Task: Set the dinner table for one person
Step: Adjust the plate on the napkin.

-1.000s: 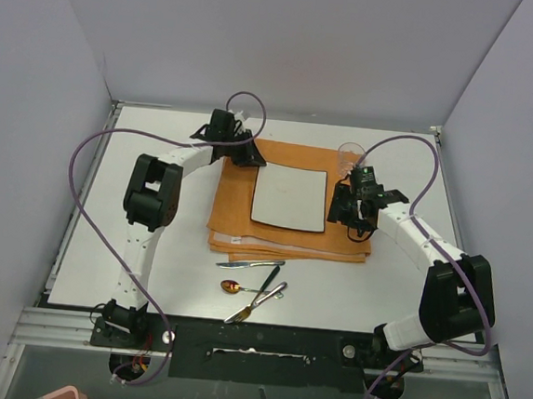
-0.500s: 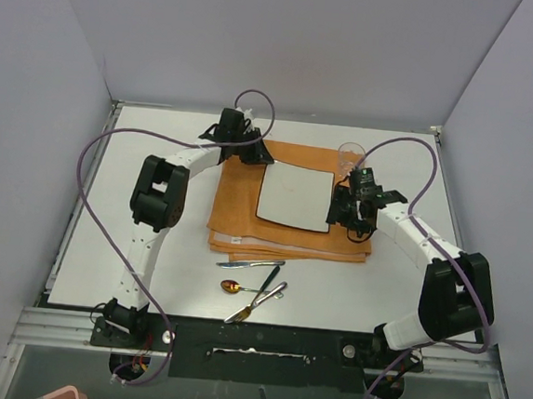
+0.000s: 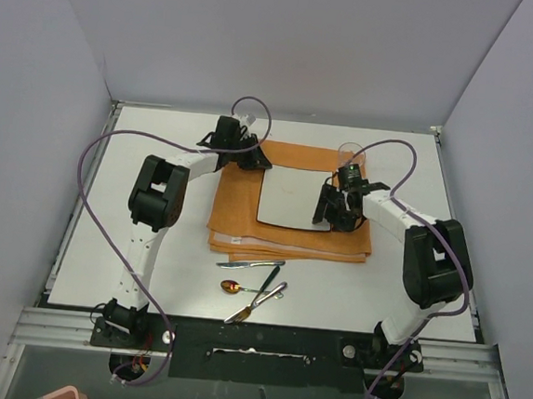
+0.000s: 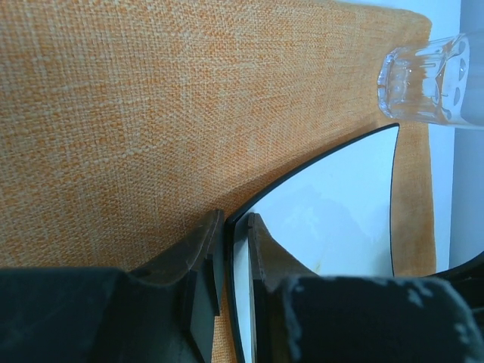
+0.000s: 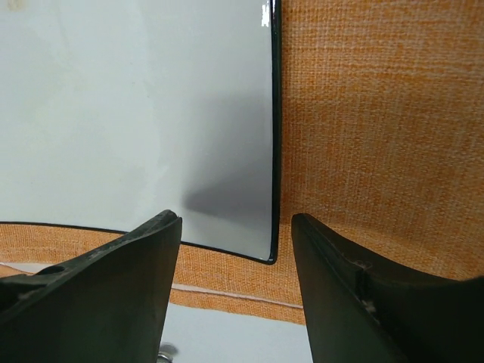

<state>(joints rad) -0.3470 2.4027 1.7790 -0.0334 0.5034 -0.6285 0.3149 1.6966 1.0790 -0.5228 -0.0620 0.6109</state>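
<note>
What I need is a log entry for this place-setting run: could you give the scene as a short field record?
plate: white square, on the orange cloth
left claw: shut on the plate's far-left corner
right claw: open, at the plate's near-right corner
glass: upright, at the cloth's far-right corner
knife, spoon: on the dinner table, nearer than the cloth

A square white plate lies on a folded orange cloth. A clear glass stands at the cloth's 2 o'clock corner. Knife, spoon and fork lie near its 7 o'clock.
</note>
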